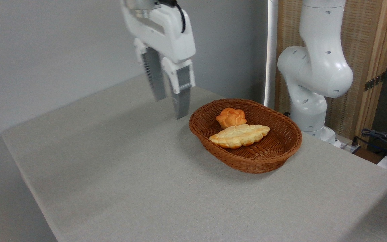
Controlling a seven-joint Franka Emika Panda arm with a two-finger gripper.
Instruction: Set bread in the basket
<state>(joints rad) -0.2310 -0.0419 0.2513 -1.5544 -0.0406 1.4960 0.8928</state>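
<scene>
The bread [240,135], a long pale golden braided loaf, lies inside the brown wicker basket [282,153] on the table. A small round orange bun [231,117] rests behind it in the same basket. My gripper [170,107] hangs above the table to the left of the basket, clear of its rim. Its two fingers point down, stand open with a gap between them, and hold nothing.
The grey table [129,174] spreads wide to the left and front of the basket. The arm's white base [311,94] stands behind the basket at the right, in front of a wooden screen. Cables [385,139] lie at the far right edge.
</scene>
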